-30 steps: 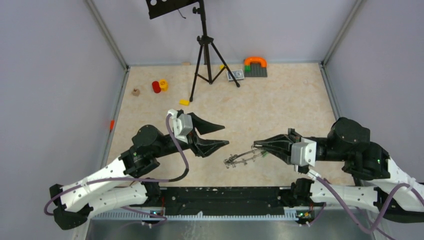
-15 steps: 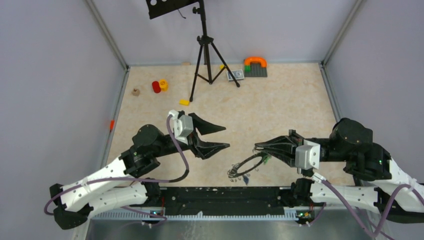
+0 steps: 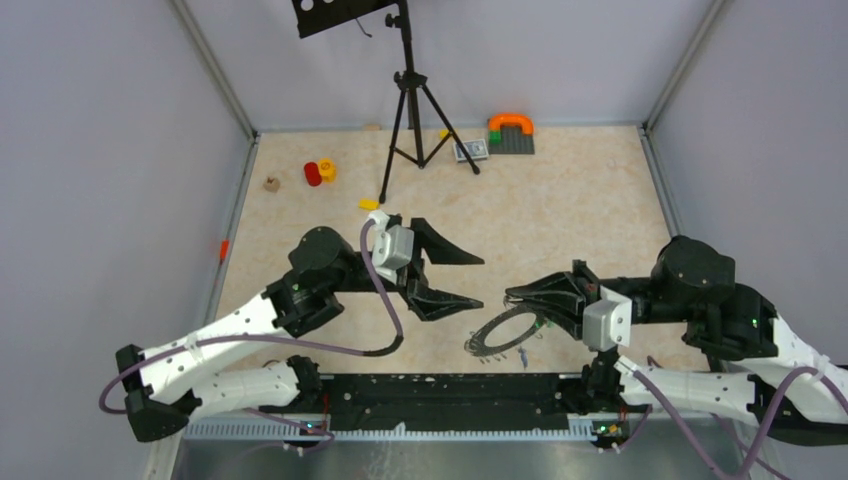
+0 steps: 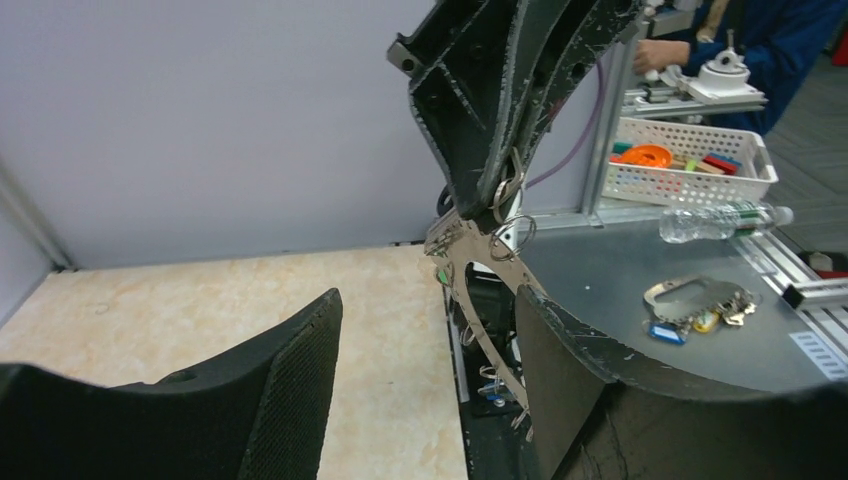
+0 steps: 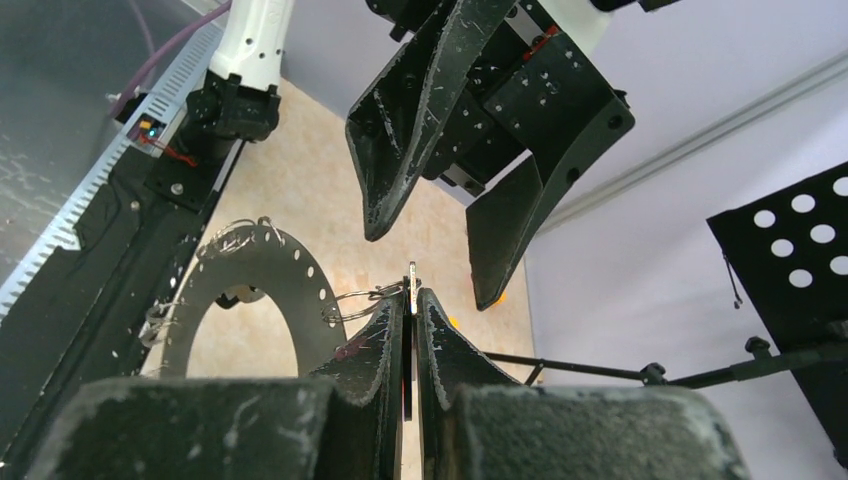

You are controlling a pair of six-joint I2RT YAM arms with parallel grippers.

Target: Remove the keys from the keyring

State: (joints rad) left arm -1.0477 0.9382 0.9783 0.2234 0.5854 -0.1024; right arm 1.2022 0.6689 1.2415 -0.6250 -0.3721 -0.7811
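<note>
Your right gripper [image 3: 508, 293] has its fingers pressed together on a thin metal blade, a key [image 5: 411, 283] seen edge-on (as best the wrist view shows). Small wire loops link that key to the keyring [image 5: 250, 258], which hangs tilted from the fingertips over the table [image 3: 560, 210], near its front edge. The ring's low edge hangs well clear of the table. The other keys [image 3: 480, 348] dangle from that low side, away from your right fingers. Your left gripper [image 3: 486, 280] faces the right one with its fingers spread wide and nothing between them. Its nearer fingertip sits just beside the right fingertips.
</note>
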